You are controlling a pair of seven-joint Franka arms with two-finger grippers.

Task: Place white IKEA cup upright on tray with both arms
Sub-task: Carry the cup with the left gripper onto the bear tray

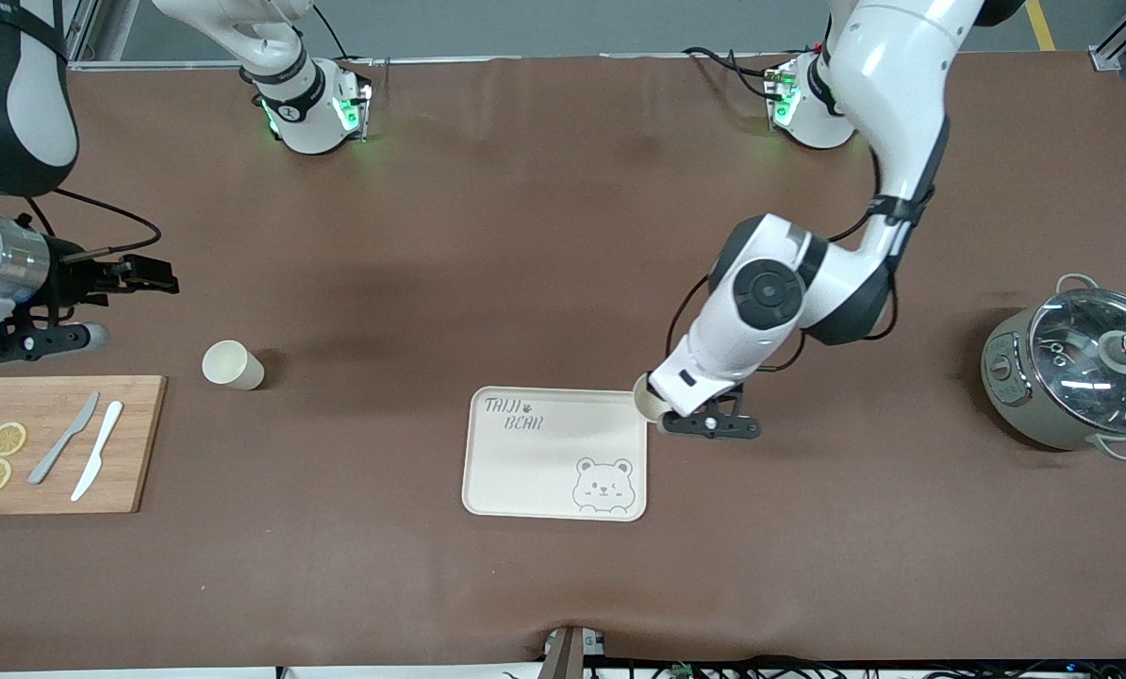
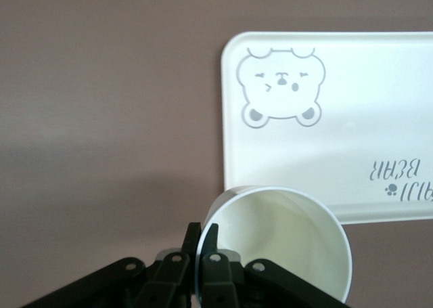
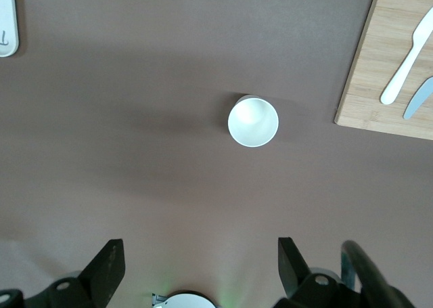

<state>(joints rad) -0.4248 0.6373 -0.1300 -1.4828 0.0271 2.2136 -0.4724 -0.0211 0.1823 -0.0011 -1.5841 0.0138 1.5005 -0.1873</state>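
two cups are here. my left gripper point(image 1: 662, 412) pinches the rim of one cup point(image 2: 281, 237), upright over the tray point(image 1: 525, 471) corner at frame centre. my right gripper point(image 3: 196, 264) waits wide above the second cup point(image 1: 232, 365), frame left.

Table cover point(image 1: 544, 236): matt brown, cloth- or leather-like, faint creases. Tray point(image 1: 525, 471): smooth cream plastic, satin, grey print. Cups point(image 1: 232, 365) point(image 2: 284, 240): smooth off-white, slight sheen. Cutting board point(image 1: 129, 443): pale wood, visible grain. Knives point(image 1: 98, 449): 1 grey, 1 white, plastic-looking. Pot point(image 1: 1072, 377): glossy glass lid, shiny metal handles. Arms point(image 1: 893, 85): glossy white shells, matt black grippers.
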